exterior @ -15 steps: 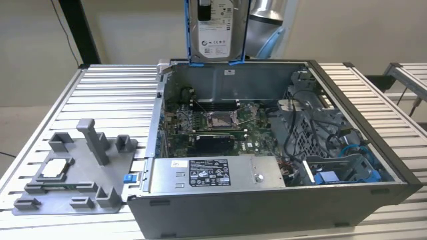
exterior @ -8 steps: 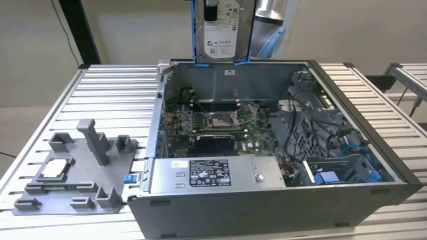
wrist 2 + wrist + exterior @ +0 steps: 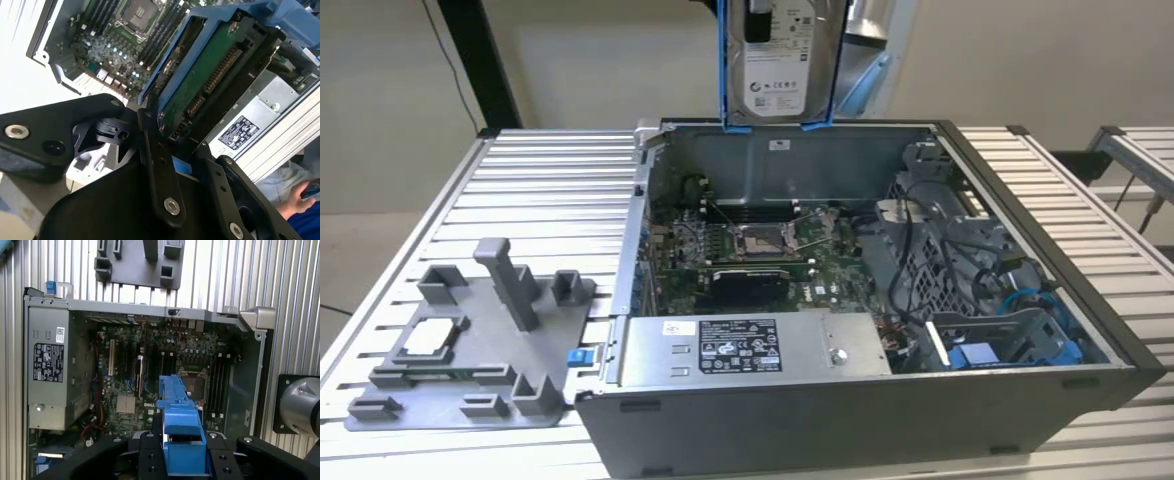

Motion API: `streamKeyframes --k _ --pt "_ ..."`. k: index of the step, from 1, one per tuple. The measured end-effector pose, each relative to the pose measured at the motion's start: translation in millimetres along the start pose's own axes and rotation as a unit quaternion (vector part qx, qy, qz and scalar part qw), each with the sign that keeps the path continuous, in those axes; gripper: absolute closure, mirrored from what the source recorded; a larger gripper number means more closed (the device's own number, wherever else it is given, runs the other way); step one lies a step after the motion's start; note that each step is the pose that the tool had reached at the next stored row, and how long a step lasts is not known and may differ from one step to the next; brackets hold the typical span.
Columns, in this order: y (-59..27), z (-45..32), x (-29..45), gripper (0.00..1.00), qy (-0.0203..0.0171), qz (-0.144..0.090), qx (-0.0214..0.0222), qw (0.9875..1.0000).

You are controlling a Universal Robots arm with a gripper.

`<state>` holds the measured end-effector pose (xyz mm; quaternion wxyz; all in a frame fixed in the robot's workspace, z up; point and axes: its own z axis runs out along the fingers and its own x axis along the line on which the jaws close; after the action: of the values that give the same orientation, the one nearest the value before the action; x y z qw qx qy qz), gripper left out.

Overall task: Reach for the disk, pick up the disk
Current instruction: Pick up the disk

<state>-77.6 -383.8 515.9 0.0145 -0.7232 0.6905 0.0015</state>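
The disk [image 3: 774, 62], a silver-grey drive with a white label in a blue bracket, hangs upright in the air above the back wall of the open computer case [image 3: 854, 400] in the exterior view. In the second wrist view its green circuit-board side [image 3: 202, 75] faces the camera. My gripper [image 3: 184, 442] is shut on the disk, its black fingers [image 3: 149, 452] pressing either side of the blue bracket [image 3: 179, 407]. The motherboard [image 3: 150, 370] lies well below the held disk.
A grey power supply box [image 3: 747, 345] sits at the front of the case, with cables and a blue-trimmed drive bay [image 3: 994, 345] on the exterior view's right. A grey fixture plate [image 3: 460, 350] holding a white-topped chip module [image 3: 430, 337] lies on the slatted table [image 3: 547, 190]. A person's hand [image 3: 295, 200] shows beside the case.
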Motion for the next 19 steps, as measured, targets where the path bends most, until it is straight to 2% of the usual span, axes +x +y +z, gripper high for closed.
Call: streamKeyframes --k 19 --pt "-27.8 0.5 2.1 1.0 -0.0001 -0.003 -0.0001 1.0"
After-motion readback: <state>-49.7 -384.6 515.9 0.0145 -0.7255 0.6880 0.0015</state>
